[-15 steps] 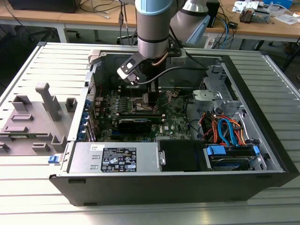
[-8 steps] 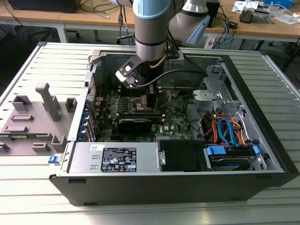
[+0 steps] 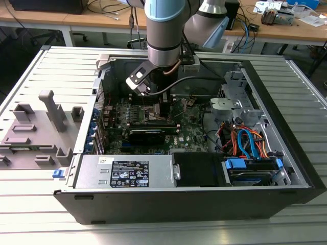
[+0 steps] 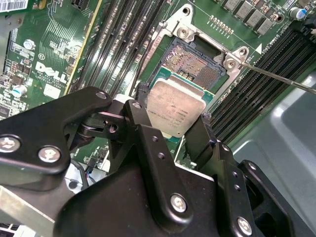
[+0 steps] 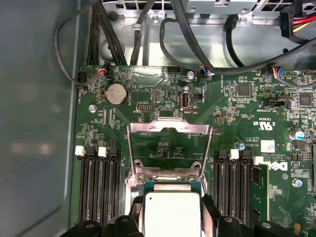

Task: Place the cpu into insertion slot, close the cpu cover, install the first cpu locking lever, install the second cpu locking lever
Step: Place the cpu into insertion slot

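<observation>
My gripper is shut on the cpu, a flat square chip with a silvery top, its black fingers pressing on two opposite edges. The chip hangs just above the insertion slot, overlapping one side of it; the slot's dark pin field is bare. In the first wrist view the cpu sits between the fingertips, and the cpu cover, a silvery frame with a large window, stands flipped open beyond the slot. A thin locking lever sticks out beside the slot. In the exterior view the gripper reaches down into the open computer case.
Long black memory slots flank the socket on both sides. Black cables loop over the board near the case wall. A power supply and a drive cage with blue and orange cables fill the case's near side. A grey fixture lies on the table.
</observation>
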`<state>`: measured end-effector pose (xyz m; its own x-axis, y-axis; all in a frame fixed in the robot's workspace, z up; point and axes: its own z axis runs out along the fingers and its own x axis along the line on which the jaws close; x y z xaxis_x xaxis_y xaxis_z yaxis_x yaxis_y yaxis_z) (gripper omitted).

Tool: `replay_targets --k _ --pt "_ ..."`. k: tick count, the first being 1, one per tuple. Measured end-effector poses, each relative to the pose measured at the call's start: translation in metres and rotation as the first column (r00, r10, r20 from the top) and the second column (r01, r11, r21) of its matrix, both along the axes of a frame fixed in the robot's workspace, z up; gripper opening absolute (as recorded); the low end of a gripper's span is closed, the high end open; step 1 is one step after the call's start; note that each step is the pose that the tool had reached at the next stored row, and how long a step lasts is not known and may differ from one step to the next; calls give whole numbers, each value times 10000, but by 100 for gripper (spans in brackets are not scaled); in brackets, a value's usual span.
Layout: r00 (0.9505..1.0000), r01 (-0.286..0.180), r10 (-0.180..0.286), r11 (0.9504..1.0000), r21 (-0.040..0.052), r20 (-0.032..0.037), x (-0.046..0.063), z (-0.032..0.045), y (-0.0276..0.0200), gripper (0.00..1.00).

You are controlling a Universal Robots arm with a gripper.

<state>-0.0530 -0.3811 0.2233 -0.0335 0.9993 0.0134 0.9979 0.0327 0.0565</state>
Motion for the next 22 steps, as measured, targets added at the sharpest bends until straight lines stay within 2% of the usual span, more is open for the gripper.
replay_targets --k 5,8,16,19,22 --pt "10000 0 0 10000 3 2 -13 -2 1 55" --pt "10000 0 0 10000 1 1 -62 -15 0 55" --pt "10000 0 0 10000 0 1 -106 -114 2 55" --pt "10000 11 -11 10000 1 1 -111 -153 34 55" --pt "10000 25 -25 10000 0 1 -121 -176 46 55"
